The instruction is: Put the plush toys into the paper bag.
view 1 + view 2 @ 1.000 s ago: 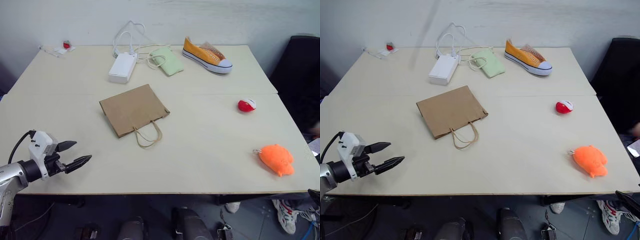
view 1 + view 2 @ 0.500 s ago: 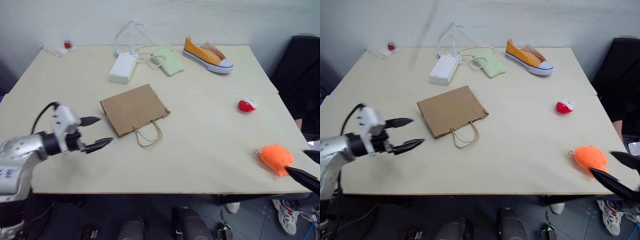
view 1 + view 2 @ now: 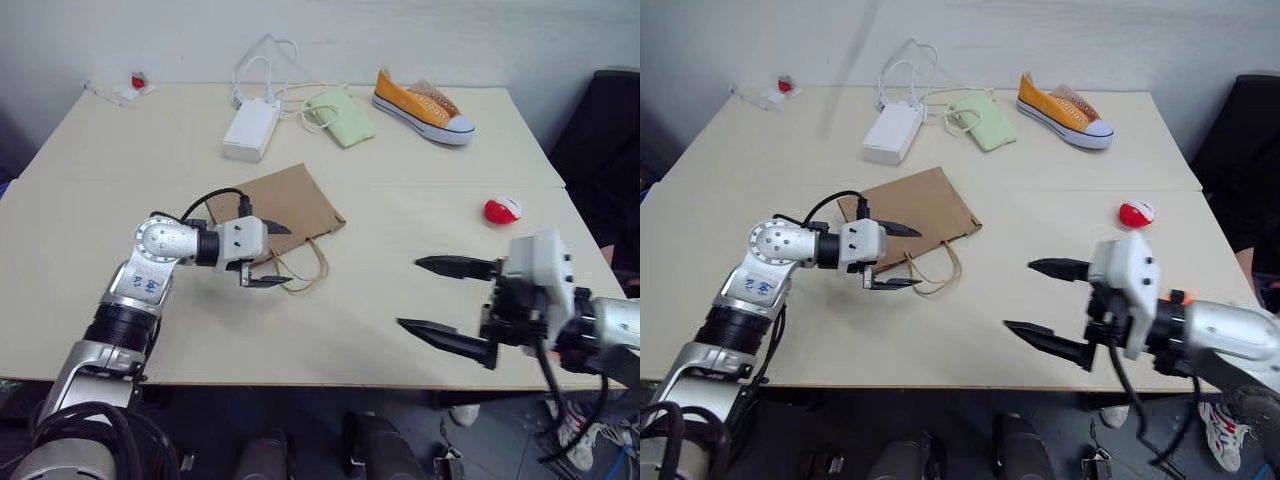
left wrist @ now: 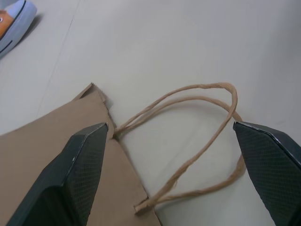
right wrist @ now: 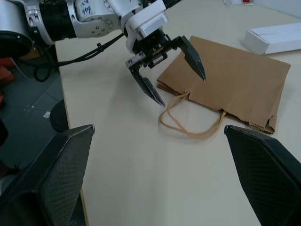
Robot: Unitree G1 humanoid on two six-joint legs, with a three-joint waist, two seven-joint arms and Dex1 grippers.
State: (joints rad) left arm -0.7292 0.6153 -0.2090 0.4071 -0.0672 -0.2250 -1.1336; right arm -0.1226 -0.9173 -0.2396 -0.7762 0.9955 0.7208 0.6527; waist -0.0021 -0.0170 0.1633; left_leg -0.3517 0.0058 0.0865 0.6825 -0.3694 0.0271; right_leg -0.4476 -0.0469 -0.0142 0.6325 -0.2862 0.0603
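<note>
The brown paper bag point(image 3: 275, 205) lies flat at the table's middle, with its twine handles point(image 3: 303, 272) pointing toward me. My left gripper point(image 3: 283, 255) hovers open at the bag's mouth edge, and the handles point(image 4: 188, 141) lie between its fingers point(image 4: 84, 165). My right gripper point(image 3: 412, 293) is open and empty over the near right table, pointing left toward the bag point(image 5: 240, 80). The red-and-white plush toy point(image 3: 502, 210) sits at the right, beyond the right hand. Of the orange plush toy, just a sliver point(image 3: 1177, 297) shows behind that hand.
At the back are a white adapter box point(image 3: 250, 130) with a coiled cable, a pale green pouch point(image 3: 340, 118) and an orange sneaker point(image 3: 425, 100). A small red item point(image 3: 137, 81) sits at the far left corner. A black chair point(image 3: 605, 130) stands right of the table.
The left gripper swung right and forward from the near left edge to the bag's handles. The right gripper came in from the right edge and now covers the orange toy.
</note>
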